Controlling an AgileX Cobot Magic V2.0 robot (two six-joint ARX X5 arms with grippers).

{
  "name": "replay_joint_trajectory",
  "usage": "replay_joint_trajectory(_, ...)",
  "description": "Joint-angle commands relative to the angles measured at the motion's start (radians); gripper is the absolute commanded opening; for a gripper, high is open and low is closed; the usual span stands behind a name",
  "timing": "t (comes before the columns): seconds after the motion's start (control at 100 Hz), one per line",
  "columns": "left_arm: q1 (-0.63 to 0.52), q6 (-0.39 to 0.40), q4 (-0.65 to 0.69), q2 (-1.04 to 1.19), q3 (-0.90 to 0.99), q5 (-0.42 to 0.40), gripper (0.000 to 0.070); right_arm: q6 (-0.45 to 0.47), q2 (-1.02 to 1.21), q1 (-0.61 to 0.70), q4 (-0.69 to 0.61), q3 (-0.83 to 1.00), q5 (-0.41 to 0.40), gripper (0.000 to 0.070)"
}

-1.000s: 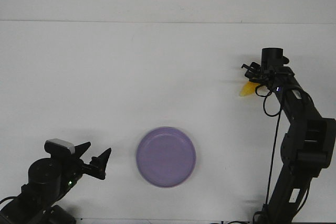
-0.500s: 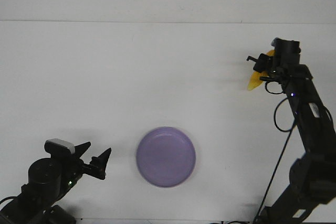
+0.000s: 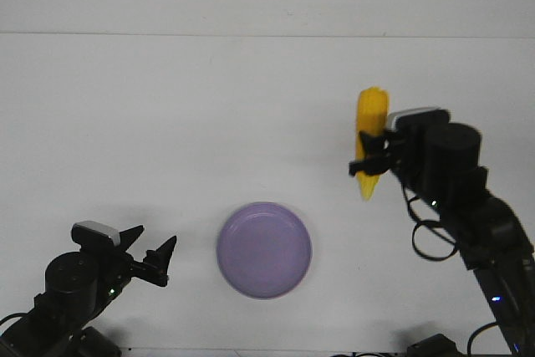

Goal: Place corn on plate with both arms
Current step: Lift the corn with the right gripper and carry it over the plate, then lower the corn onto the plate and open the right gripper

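The yellow-orange corn (image 3: 369, 134) hangs upright in the air, pointed tip down, held at its middle by my right gripper (image 3: 368, 152), which is shut on it. It sits above the table, up and to the right of the lavender plate (image 3: 264, 249). The plate lies on the white table near the front, with nothing on it. My left gripper (image 3: 155, 257) is open and holds nothing. It rests low at the front left, its prongs pointing right toward the plate, a short gap away from its rim.
The white table (image 3: 167, 123) runs back to a pale wall. The right arm's black links and cables (image 3: 468, 215) rise from the front right corner. The left arm's base (image 3: 67, 290) fills the front left corner.
My right gripper has lifted the corn off the table at the far right, turned it upright, and carried it left and nearer, toward the plate. The left arm has not moved.
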Motion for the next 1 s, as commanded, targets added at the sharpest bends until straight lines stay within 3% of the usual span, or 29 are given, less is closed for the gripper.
replay_joint_trajectory(0.0,-0.004,0.009,0.006,0.003,0.012,-0.007,0.0498,-0.037,0.009,0.111,0.017,-0.087,-0.007,0.015)
replay_joint_trajectory(0.26,-0.004,0.007,0.003,0.003,0.012,-0.007,0.0498,-0.02,0.077,0.452,0.269,-0.404,0.048,0.0149)
replay_joint_trajectory(0.57,-0.004,0.007,0.002,0.003,0.012,-0.018,0.0498,0.005,0.313,0.563,0.386,-0.435,0.06,0.0154)
replay_joint_trajectory(0.63,-0.004,0.007,0.002,0.003,0.012,-0.022,0.0498,0.008,0.337,0.568,0.385,-0.435,0.06,0.0213)
replay_joint_trajectory(0.72,-0.004,0.007,0.002,0.003,0.012,-0.026,0.0498,0.028,0.345,0.57,0.384,-0.435,0.062,0.0431)
replay_joint_trajectory(0.76,-0.004,0.007,0.002,0.003,0.012,-0.03,0.0498,0.039,0.345,0.57,0.391,-0.435,0.062,0.0487)
replay_joint_trajectory(0.99,-0.004,0.011,0.002,0.003,0.012,-0.042,0.0499,0.005,0.274,0.559,0.373,-0.387,0.068,0.0492)
